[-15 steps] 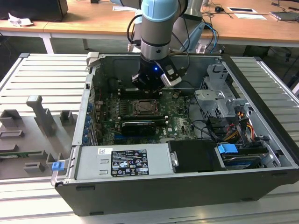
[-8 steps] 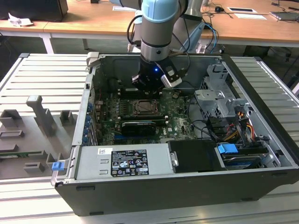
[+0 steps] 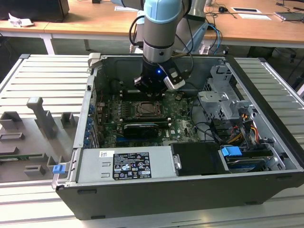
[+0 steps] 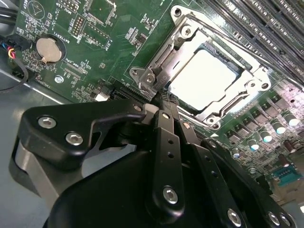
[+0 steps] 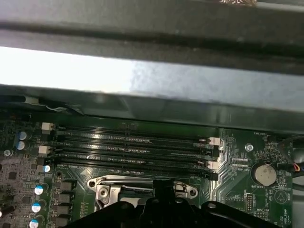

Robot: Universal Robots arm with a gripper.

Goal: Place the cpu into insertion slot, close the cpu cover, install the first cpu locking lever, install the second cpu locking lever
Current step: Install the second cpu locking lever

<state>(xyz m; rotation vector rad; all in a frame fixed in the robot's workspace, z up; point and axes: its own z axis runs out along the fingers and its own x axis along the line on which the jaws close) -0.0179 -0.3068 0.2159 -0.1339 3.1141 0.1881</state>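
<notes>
My cpu [image 4: 209,78] already lies flat in the insertion slot [image 4: 176,97], its pale face showing through the cutout of the cpu cover [image 4: 237,102], which looks to be down over it. So seating and covering appear done; I judge the locking levers remain. My end effector [image 4: 161,102] is clenched to a narrow tip at the socket's corner, at about seven o'clock from the chip in the second wrist view, grasping nothing I can make out.

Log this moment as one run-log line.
gripper: fingers closed, tips at corner of cpu cover | cpu: seated in insertion slot | cpu cover: down over cpu | locking levers: state unclear
</notes>
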